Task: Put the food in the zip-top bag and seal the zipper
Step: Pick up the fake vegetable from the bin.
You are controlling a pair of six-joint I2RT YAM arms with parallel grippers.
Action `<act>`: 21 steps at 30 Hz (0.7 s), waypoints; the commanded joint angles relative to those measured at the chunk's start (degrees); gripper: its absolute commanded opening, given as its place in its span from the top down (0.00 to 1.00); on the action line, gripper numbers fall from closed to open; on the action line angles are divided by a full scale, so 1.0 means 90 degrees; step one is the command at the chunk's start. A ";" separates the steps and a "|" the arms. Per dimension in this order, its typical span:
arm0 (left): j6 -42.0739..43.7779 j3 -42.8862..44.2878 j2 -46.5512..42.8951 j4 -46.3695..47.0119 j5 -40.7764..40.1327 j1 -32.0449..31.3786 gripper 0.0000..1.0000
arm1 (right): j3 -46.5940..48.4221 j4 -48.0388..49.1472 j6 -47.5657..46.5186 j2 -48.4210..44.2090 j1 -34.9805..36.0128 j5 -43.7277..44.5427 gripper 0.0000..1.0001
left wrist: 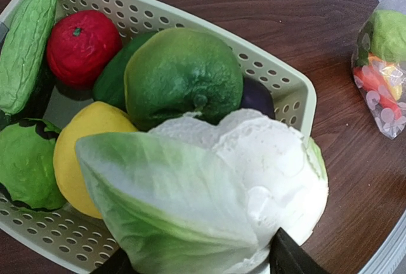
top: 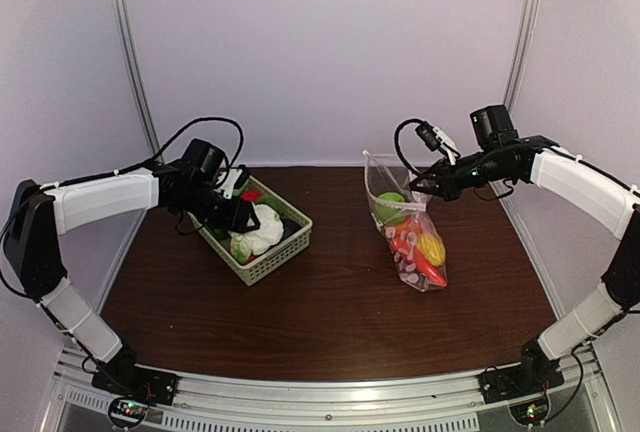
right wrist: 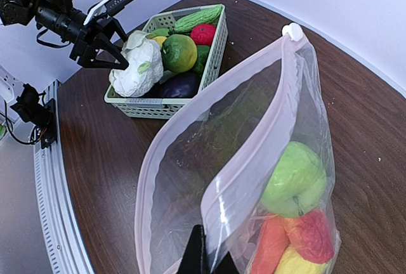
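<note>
My left gripper (top: pixel 245 220) is over the pale green basket (top: pixel 275 264) with its fingers closing on either side of the white cauliflower (left wrist: pixel 254 172), which sits high at the basket's near corner. The cauliflower also shows in the right wrist view (right wrist: pixel 136 65). My right gripper (right wrist: pixel 208 258) is shut on one lip of the zipper (right wrist: pixel 254 153) and holds the zip-top bag (right wrist: pixel 184 160) upright with its mouth open. In the top view the right gripper (top: pixel 422 188) is above the bag (top: pixel 412 237). Inside are a green apple (right wrist: pixel 295 179), an orange chili (right wrist: pixel 269 248), and red and yellow pieces.
The basket (left wrist: pixel 285 90) still holds a green round fruit (left wrist: pixel 181 74), a red tomato (left wrist: pixel 81 45), a yellow piece (left wrist: pixel 89 141), a bumpy green gourd (left wrist: pixel 25 39) and a purple piece (left wrist: pixel 257 96). Bare brown table (top: pixel 330 312) lies between basket and bag.
</note>
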 commanded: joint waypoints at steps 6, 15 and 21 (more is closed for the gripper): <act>0.0152 0.0391 -0.0710 -0.0531 -0.0079 0.0055 0.51 | -0.0038 -0.0028 -0.0052 -0.0218 0.0044 0.0162 1.00; -0.0316 0.0678 -0.1316 0.0683 0.0859 -0.0443 0.55 | -0.0013 -0.0035 -0.0043 -0.0226 0.0063 0.0163 1.00; -0.0396 0.1442 -0.0727 0.1938 0.0537 -0.1438 0.58 | 0.0116 -0.0127 -0.0043 -0.0191 0.0100 0.0152 1.00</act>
